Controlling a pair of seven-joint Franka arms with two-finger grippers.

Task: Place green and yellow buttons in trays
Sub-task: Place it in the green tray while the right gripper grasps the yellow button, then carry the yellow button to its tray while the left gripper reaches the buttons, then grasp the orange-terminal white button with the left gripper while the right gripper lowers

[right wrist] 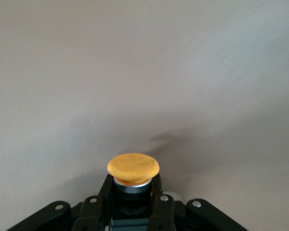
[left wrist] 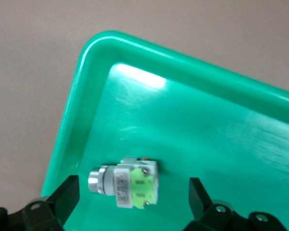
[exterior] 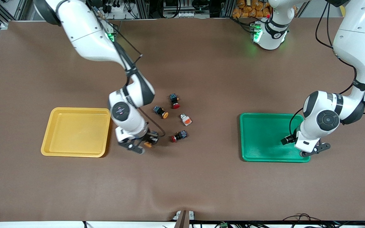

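My right gripper [exterior: 142, 144] is shut on a black-bodied button with an orange-yellow cap [right wrist: 133, 168], also seen in the front view [exterior: 148, 145]. It holds the button over the brown cloth, between the yellow tray [exterior: 74, 133] and the loose buttons. My left gripper [left wrist: 131, 186] is open low over the green tray [left wrist: 221, 139], at the tray's corner [exterior: 265, 136]. A light-grey button with a green face [left wrist: 127, 185] lies on its side in that tray between the fingers, untouched. The left hand [exterior: 299, 146] hides it in the front view.
On the cloth mid-table lie a black button with an orange-yellow cap [exterior: 161, 111], a light-grey button with an orange face [exterior: 186, 119] and two black buttons with red caps [exterior: 174, 100] [exterior: 178, 136]. The yellow tray holds nothing.
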